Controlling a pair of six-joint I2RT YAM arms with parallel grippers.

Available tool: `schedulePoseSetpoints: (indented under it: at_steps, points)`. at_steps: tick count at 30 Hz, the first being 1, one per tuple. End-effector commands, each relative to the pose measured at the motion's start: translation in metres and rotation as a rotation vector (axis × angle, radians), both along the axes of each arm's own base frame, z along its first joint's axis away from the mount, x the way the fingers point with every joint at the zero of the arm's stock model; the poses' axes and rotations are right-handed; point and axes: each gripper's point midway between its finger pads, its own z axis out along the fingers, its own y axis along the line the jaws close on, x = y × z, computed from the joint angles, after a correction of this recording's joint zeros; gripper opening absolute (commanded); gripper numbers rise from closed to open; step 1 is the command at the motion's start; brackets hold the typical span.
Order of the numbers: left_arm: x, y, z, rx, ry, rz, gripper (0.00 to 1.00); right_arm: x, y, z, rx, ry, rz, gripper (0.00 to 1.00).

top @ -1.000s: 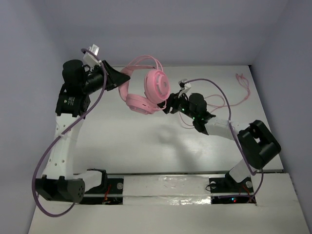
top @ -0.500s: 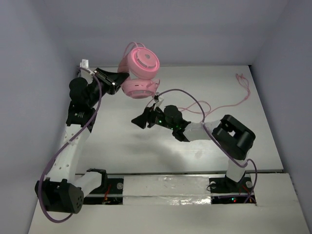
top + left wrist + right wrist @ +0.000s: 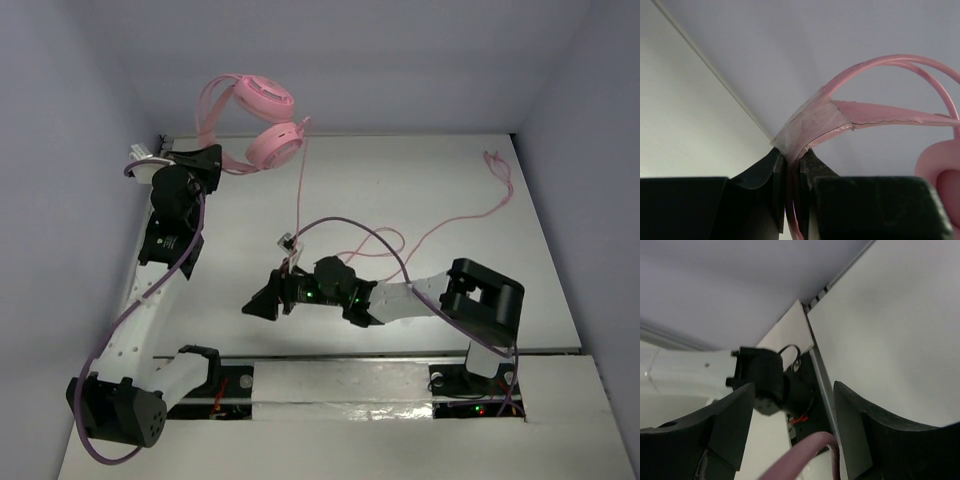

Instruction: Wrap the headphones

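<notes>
Top external view: my left claw (image 3: 214, 160) sits in the upper left of the frame, clamped tight on the headphones (image 3: 266, 98), which hang in the air near the back wall, clear of the table (image 3: 430, 170); the left wrist view shows my jaws pressed together on a taped stretch of the headband (image 3: 816, 120); the thin pink cord (image 3: 300, 195) drops from the lower earcup toward frame centre, then trails off to the upper right; my right claw (image 3: 262, 303) is low in the centre, fingers spread apart, gripping nothing I can make out.
</notes>
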Motion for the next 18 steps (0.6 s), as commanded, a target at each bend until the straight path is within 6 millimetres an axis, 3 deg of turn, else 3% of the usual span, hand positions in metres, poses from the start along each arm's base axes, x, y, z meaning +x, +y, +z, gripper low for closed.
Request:
schedulePoseSetpoints:
  at_steps: [1, 6, 11, 14, 18]
  points:
    - [-0.008, 0.035, 0.064, 0.037, -0.147, 0.182, 0.0, -0.02, -0.013, 0.007, -0.003, 0.02, 0.013, 0.7]
    - [-0.011, 0.047, 0.075, 0.07, -0.164, 0.246, 0.0, -0.024, -0.04, -0.026, -0.091, 0.099, -0.058, 0.7]
    - [-0.011, 0.058, 0.068, 0.127, -0.13, 0.307, 0.0, -0.031, -0.059, -0.066, -0.278, 0.165, -0.089, 0.69]
    - [-0.018, 0.056, 0.07, 0.121, -0.153, 0.272, 0.0, -0.013, -0.08, -0.09, -0.388, 0.168, -0.229, 0.69]
    - [-0.028, 0.051, 0.082, 0.105, -0.183, 0.232, 0.0, 0.016, -0.098, -0.096, -0.469, 0.131, -0.395, 0.73]
